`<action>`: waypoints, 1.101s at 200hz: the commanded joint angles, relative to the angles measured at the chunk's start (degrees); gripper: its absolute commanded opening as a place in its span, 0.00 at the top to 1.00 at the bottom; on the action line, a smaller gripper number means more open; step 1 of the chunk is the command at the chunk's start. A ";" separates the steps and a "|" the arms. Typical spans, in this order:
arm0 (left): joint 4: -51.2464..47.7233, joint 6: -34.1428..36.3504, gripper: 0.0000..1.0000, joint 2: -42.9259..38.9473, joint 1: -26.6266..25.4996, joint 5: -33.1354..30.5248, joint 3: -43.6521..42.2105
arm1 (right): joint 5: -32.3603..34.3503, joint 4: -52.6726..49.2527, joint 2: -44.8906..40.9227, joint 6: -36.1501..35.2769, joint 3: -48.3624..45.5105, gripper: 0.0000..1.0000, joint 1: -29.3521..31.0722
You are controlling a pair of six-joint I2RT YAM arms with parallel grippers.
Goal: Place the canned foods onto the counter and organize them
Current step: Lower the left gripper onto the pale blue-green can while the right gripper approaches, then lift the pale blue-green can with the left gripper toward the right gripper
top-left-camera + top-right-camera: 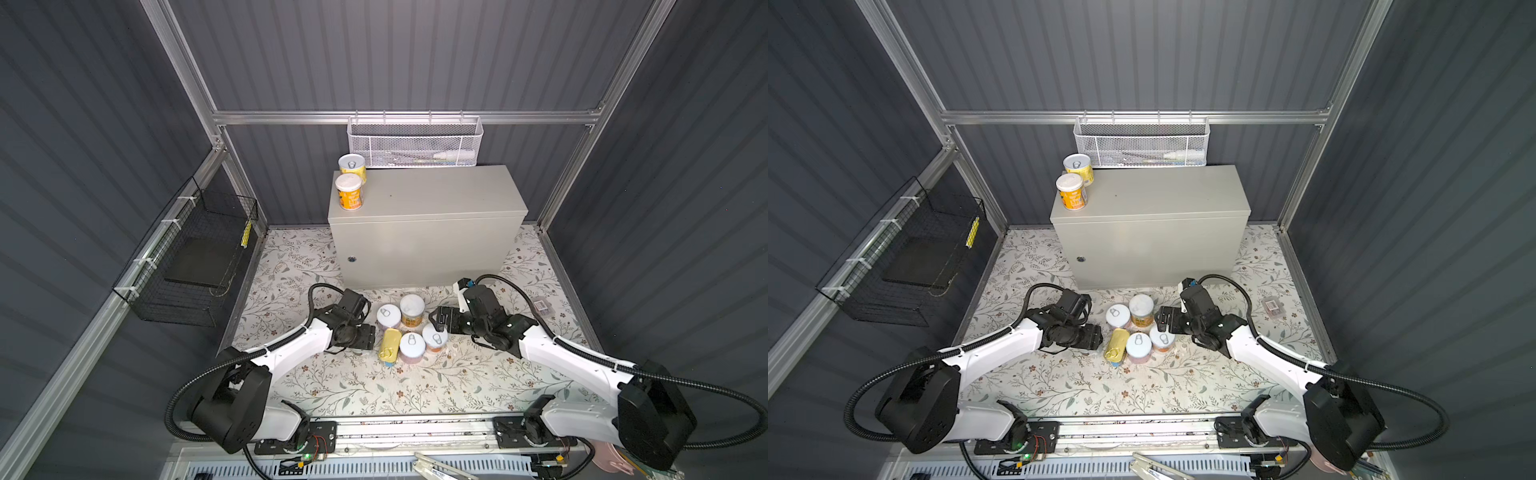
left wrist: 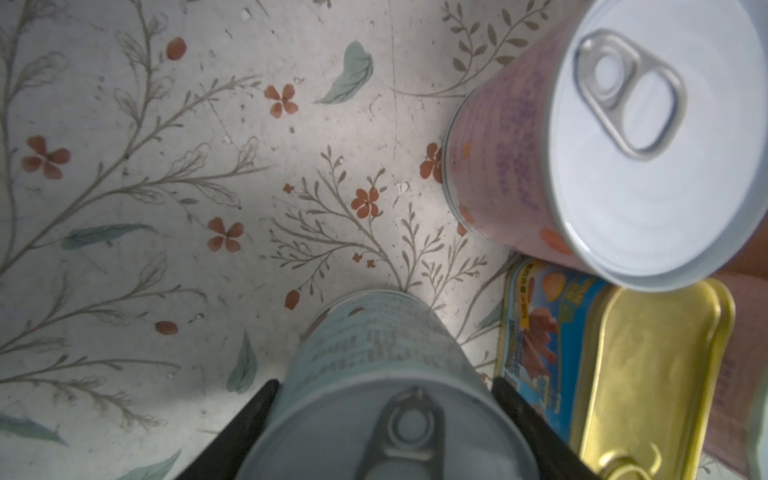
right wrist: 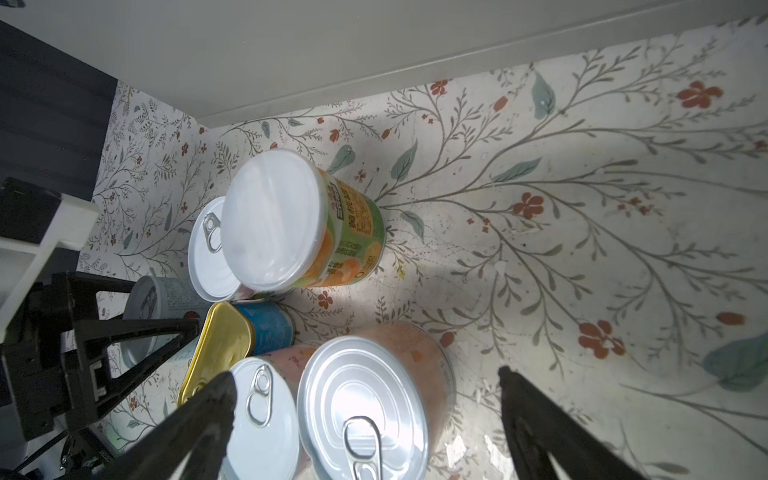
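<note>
Pale-blue can (image 2: 374, 353) sits between left end effector (image 2: 384, 384) jaws.

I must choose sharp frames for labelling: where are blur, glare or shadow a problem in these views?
Left wrist view: the pale can, close to the lens, is shadowed and out of focus. Right wrist view: the white lid is washed out, and the black fingers blur. Both top views: evenly lit, reasonably sharp.

Two cans (image 1: 349, 192) at left on the counter (image 1: 436, 195) — tin cluster (image 1: 412, 347) before it.
</note>
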 commanded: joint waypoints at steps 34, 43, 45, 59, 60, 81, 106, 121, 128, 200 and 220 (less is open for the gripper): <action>-4.44 0.88 0.36 -4.13 0.01 0.12 4.06 | -3.09 3.46 -4.27 -4.26 -3.16 0.01 -0.13; -5.07 0.94 0.37 -4.34 0.01 0.42 4.68 | -3.61 4.52 -5.47 -5.11 -4.20 0.01 -0.07; -5.24 0.96 0.37 -4.35 0.01 0.52 4.89 | -3.61 4.71 -5.78 -5.27 -4.39 0.01 0.00; -5.93 0.98 0.38 -4.75 0.03 1.22 5.75 | -3.96 6.36 -8.44 -6.21 -5.80 0.01 0.15; -5.96 0.99 0.38 -4.77 0.02 1.30 5.76 | -3.97 6.55 -8.60 -6.27 -5.89 0.01 0.13; -6.91 0.94 0.38 -5.06 0.06 2.46 7.15 | -4.47 9.43 -11.52 -7.09 -8.29 0.01 0.70; -8.74 1.46 0.38 -4.78 0.01 4.51 9.75 | -4.05 12.63 -14.33 -9.63 -10.57 0.01 2.78; -9.70 1.59 0.39 -4.62 0.01 6.03 11.39 | -2.64 14.12 -15.62 -12.22 -11.54 0.01 5.38; -10.01 1.61 0.39 -4.56 0.01 6.82 12.00 | -1.82 14.58 -16.07 -13.47 -11.78 0.01 6.62; -13.27 2.57 0.40 -3.01 -0.03 12.84 18.94 | 2.62 23.87 -17.82 -18.61 -16.18 0.01 12.53; -13.95 2.67 0.40 -2.17 0.02 14.74 20.96 | 1.89 27.94 -17.29 -19.91 -17.31 0.01 13.49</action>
